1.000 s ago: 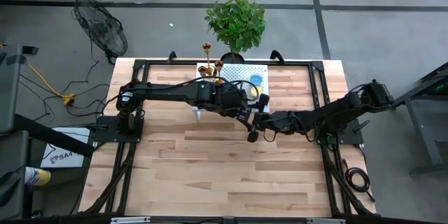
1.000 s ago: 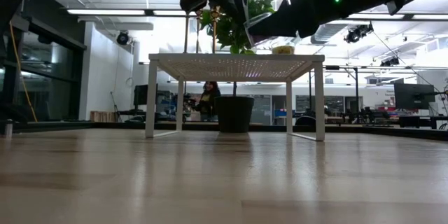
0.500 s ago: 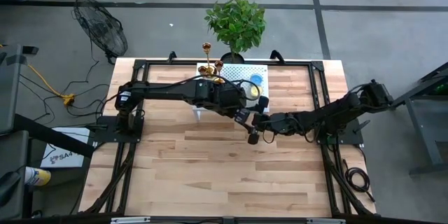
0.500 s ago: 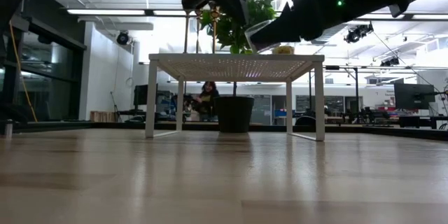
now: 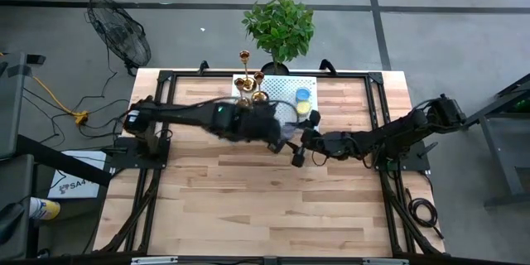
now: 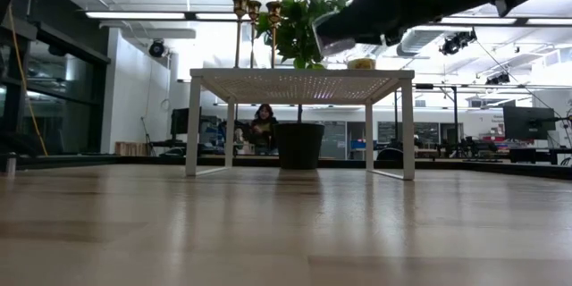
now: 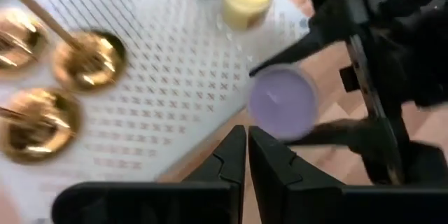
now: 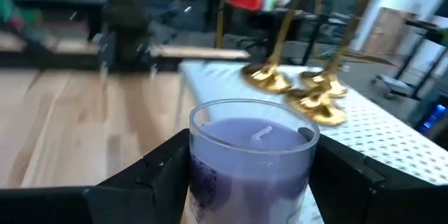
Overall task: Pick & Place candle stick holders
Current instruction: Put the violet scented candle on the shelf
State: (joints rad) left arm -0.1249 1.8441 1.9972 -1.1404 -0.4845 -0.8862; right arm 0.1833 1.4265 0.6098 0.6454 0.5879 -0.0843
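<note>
**Purple candle in the right gripper, gold holders on the white stand**

From above: the right gripper hangs near the white stand; three candle holders cluster at the stand's far left corner.

Low down: holders upright on top.

Left wrist: left gripper pinched shut, empty.

Right wrist: fingers clamp a purple candle, holders beyond.
</note>
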